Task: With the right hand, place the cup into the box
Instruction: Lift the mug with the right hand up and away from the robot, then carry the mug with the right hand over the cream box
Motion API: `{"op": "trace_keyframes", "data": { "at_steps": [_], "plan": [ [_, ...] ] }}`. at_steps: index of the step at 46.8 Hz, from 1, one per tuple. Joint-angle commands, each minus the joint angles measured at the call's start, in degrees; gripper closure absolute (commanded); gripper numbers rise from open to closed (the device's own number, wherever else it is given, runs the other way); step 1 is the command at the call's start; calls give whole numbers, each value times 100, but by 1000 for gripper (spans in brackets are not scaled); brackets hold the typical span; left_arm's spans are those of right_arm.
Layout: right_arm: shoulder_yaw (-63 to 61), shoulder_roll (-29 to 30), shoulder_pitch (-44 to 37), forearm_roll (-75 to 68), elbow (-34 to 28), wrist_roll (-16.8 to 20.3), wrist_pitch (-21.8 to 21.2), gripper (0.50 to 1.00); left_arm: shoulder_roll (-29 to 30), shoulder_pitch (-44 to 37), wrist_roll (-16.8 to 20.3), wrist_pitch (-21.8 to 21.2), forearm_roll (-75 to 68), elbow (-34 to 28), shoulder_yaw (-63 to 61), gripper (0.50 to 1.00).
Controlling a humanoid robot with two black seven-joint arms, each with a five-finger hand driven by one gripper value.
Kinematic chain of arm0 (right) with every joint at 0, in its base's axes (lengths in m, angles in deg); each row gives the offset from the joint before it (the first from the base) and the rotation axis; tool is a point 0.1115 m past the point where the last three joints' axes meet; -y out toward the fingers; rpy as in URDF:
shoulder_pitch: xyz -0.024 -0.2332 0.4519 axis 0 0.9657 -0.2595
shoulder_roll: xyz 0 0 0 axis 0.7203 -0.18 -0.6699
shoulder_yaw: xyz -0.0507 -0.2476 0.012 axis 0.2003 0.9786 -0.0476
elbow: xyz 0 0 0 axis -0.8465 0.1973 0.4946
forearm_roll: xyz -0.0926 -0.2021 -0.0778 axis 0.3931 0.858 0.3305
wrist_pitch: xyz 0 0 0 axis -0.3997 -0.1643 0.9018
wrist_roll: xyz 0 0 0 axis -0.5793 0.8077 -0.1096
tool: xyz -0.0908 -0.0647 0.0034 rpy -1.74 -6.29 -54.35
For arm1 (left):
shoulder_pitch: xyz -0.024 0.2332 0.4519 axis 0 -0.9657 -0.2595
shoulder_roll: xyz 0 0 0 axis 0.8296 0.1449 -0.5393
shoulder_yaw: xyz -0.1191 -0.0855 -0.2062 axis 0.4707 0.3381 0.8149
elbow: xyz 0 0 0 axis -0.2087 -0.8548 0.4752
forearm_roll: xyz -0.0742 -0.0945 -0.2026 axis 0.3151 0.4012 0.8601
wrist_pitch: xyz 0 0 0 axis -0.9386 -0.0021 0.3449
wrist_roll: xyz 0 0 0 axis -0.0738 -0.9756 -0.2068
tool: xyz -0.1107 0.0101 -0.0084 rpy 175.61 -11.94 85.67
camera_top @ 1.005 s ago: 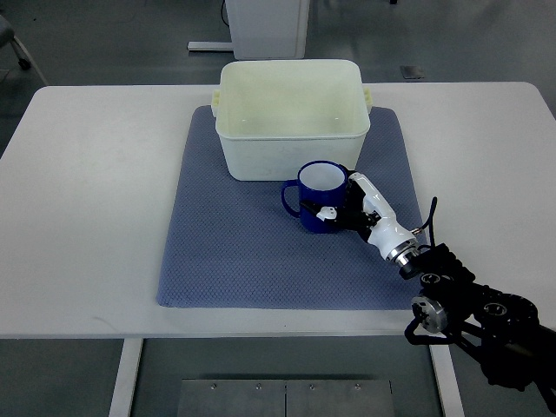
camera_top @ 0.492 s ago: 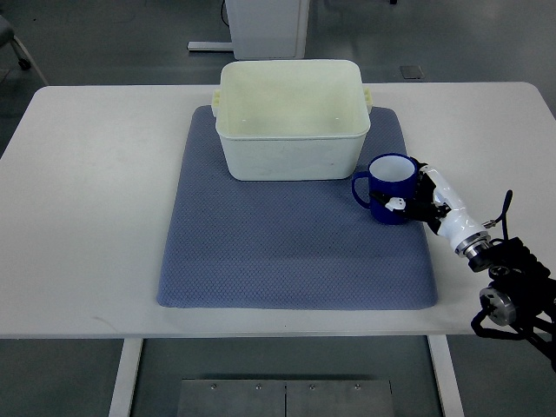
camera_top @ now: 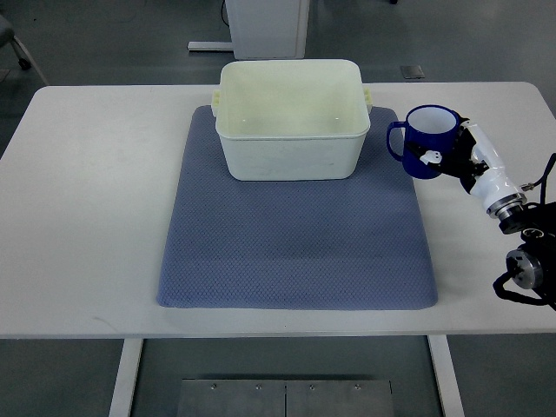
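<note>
The right hand (camera_top: 452, 156) is gripping the blue cup (camera_top: 428, 141), its fingers wrapped around the side away from the handle. The cup is sitting upright in that grip, just to the right of the cream box (camera_top: 291, 117) and apart from it — it is clear of the table (camera_top: 95, 191). To do this step well, the hand should be carrying the cup leftward over the box's near-right rim, keeping it level, then lowering it inside before letting go. The cup is looking glossy, white inside, round with a loop handle; the box is smooth plastic with rounded corners, resting on a dimpled blue-grey mat (camera_top: 287, 248).
</note>
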Motion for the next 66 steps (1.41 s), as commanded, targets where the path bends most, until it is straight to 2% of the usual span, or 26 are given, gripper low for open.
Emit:
{"op": "trace_keyframes", "data": {
  "at_steps": [1,23,40,54,66],
  "plan": [
    [-147,-50,-78,-1,-1,0,-23,1000,0,0,-1,0,1,4,0,500],
    [-279,38,-922,8,96,0,4,1000,0,0,-1,0,1,-5,0,500],
    [257,828,-1687,61,509,0,267,1000,0,0,-1,0,1,4,0,500],
    [644,1576,-1889,79,1133,0,329,1000,0,0,-1,0,1,-5,0,500],
    [854,1901,-1880,79,1309,0,478,1000,0,0,-1,0,1,4,0,500]
  ]
}}
